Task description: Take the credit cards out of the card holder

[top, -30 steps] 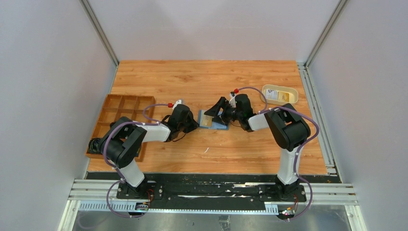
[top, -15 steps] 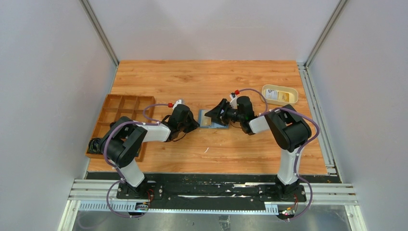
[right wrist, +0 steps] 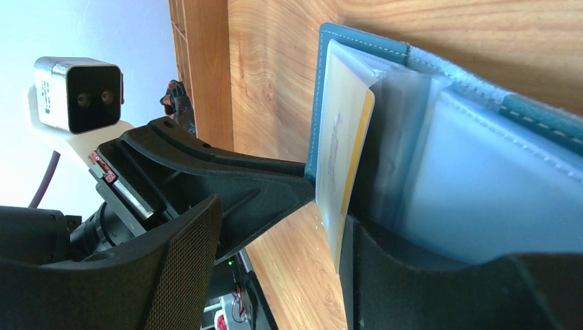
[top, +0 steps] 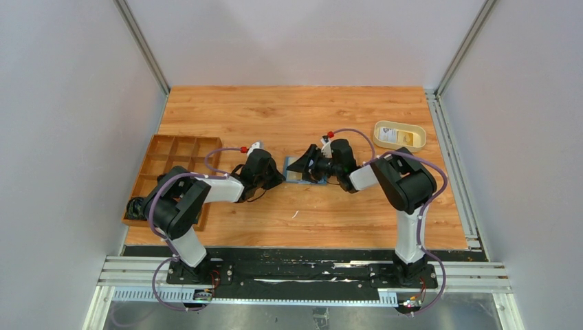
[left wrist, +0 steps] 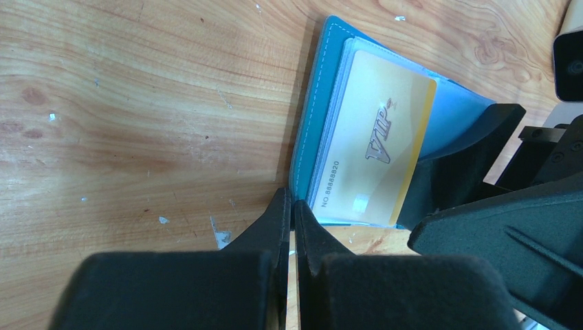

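The blue card holder [left wrist: 313,130] lies open on the wooden table, clear sleeves fanned out [right wrist: 481,192]. A yellow VIP credit card [left wrist: 375,148] sits in its front sleeve, one end sticking out [right wrist: 340,137]. My left gripper [left wrist: 292,199] is shut, its tips pinching the holder's near cover corner. My right gripper [right wrist: 282,220] reaches in from the right [top: 302,165], open. The yellow card rests against one finger [right wrist: 385,275]; the mesh-padded finger [right wrist: 179,268] stands apart from it. In the top view the right gripper hides most of the holder [top: 302,179].
A cream oval dish [top: 399,135] holding a whitish card stands at the back right. A brown wooden compartment tray [top: 172,165] lies at the left table edge, behind the left arm. Small white flecks dot the wood near the holder [left wrist: 220,237].
The right gripper has moved left over the card holder and its jaws have narrowed around the yellow card's end. The left gripper has stayed shut at the holder's corner.
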### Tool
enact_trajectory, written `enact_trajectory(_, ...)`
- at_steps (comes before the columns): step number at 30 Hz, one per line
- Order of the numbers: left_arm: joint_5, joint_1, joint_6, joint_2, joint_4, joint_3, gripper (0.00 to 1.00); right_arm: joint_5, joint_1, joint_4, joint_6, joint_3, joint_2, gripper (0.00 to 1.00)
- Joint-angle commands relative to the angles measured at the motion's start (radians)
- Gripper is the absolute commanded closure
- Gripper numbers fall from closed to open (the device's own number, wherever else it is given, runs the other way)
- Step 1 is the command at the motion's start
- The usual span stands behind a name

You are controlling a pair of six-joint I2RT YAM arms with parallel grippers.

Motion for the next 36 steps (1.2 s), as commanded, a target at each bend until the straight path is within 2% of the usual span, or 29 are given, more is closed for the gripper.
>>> enact_trajectory(1, -0.009, -0.014, 0.024, 0.041, -0.054, -0.023, 1.0, -0.011, 0.011, -0.096, -0.075, 0.02, -0.062, 0.37)
enact_trajectory(7, -0.013, -0.014, 0.025, 0.04, -0.054, -0.028, 1.0, 0.009, -0.029, -0.212, -0.151, 0.02, -0.16, 0.37)
enact_trajectory(15, -0.015, -0.014, 0.027, 0.034, -0.054, -0.035, 1.0, 0.018, -0.071, -0.22, -0.171, -0.017, -0.172, 0.4)
enact_trajectory(17, -0.015, -0.014, 0.027, 0.032, -0.054, -0.037, 1.0, 0.022, -0.077, -0.22, -0.176, -0.035, -0.174, 0.46)
enact_trajectory(20, -0.013, -0.014, 0.027, 0.035, -0.054, -0.036, 1.0, 0.028, -0.087, -0.22, -0.183, -0.054, -0.172, 0.62)
enact_trajectory(24, -0.01, -0.014, 0.027, 0.034, -0.054, -0.035, 1.0, 0.028, -0.105, -0.231, -0.199, -0.077, -0.164, 0.79)
enact_trajectory(27, -0.016, -0.014, 0.035, 0.023, -0.065, -0.035, 1.0, 0.026, -0.126, -0.254, -0.228, -0.11, -0.182, 0.99)
enact_trajectory(32, -0.037, -0.014, 0.061, -0.004, -0.104, -0.018, 1.0, 0.043, -0.17, -0.374, -0.329, -0.155, -0.258, 1.0)
enact_trajectory(36, -0.043, -0.014, 0.068, -0.008, -0.119, -0.01, 1.0, 0.038, -0.183, -0.508, -0.425, -0.117, -0.351, 1.0)
